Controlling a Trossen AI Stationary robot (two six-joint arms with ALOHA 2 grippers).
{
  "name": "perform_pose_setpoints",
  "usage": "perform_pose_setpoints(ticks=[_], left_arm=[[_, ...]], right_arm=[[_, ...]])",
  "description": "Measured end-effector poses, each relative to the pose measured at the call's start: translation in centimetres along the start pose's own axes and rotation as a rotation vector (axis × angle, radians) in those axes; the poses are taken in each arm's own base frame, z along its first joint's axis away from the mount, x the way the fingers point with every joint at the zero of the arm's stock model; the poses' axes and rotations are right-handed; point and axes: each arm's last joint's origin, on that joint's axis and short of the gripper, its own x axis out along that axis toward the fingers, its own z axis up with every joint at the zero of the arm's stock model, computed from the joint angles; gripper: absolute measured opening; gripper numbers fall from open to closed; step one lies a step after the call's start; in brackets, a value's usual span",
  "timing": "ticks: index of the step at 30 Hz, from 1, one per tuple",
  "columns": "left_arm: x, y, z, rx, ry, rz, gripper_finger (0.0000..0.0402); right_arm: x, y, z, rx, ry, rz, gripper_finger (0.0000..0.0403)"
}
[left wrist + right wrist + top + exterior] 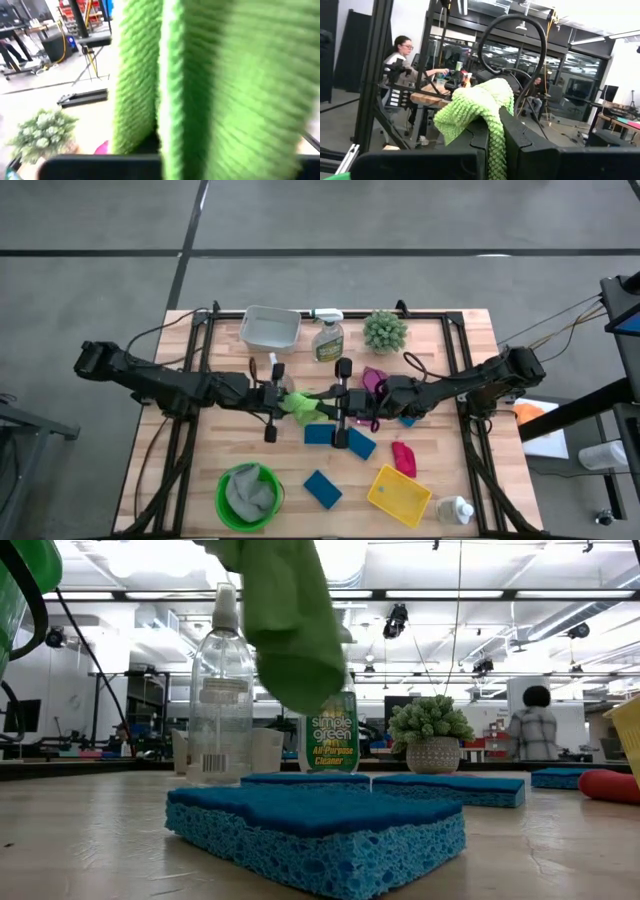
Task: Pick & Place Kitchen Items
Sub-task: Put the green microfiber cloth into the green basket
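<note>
The green cloth point(200, 85), blurred, fills the left wrist view just ahead of the left pincer point(283, 402), hiding its fingertips.

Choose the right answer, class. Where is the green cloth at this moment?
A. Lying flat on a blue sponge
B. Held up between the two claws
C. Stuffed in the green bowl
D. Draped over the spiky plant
B: the green cloth hangs clear of the table, gripped by the left claw and the right claw.

Two dark jointed arms trailing black cables; each tool has black, blocky, flat-faced fingers
</note>
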Motion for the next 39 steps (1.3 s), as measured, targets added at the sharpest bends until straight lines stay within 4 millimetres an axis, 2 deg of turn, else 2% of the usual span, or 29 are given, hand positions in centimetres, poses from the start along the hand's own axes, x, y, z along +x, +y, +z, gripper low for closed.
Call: perform_pose_setpoints(ticks=[3, 5, 15, 18, 21, 25, 29, 35, 39], left_arm=[[-1.7, 0.2, 0.4, -0.002, 0.030, -0.008, 0.0013], [-3.1, 0.3, 0.7, -0.014, 0.049, -0.013, 0.0006], [-10.1, 0.3, 3.4, -0.142, 0.143, -0.084, 0.0002], [-11.5, -0.3, 4.7, -0.175, 0.164, -0.141, 0.0001], [-12.3, -1.4, 6.0, -0.165, 0.171, -0.223, 0.0001], [-12.7, -3.7, 7.4, -0.121, 0.185, -0.339, 0.0001], [-12.2, -6.8, 7.5, -0.047, 0.234, -0.402, 0.0000], [-10.0, -11.8, 7.3, 0.014, 0.347, -0.467, 0.0000], [-8.4, -13.9, 7.0, 0.085, 0.462, -0.465, 0.0000]], right_arm=[[-0.3, 0.2, 0.3, 0.003, 0.013, 0.008, 0.0031], [-0.5, 0.4, 0.5, 0.008, 0.036, 0.003, 0.0058], [-1.7, 2.7, 0.3, -0.082, 0.174, 0.068, 0.0255], [-2.1, 3.6, 0.3, -0.087, 0.197, 0.092, 0.0286], [-2.6, 4.6, 0.1, -0.100, 0.216, 0.094, 0.0297], [-3.5, 6.1, -0.3, -0.146, 0.232, 0.119, 0.0299], [-4.8, 7.7, -1.4, -0.143, 0.207, 0.204, 0.0299], [-7.2, 8.7, -3.8, -0.097, 0.136, 0.228, 0.0299], [-8.4, 8.6, -5.0, -0.067, 0.172, 0.183, 0.0299]])
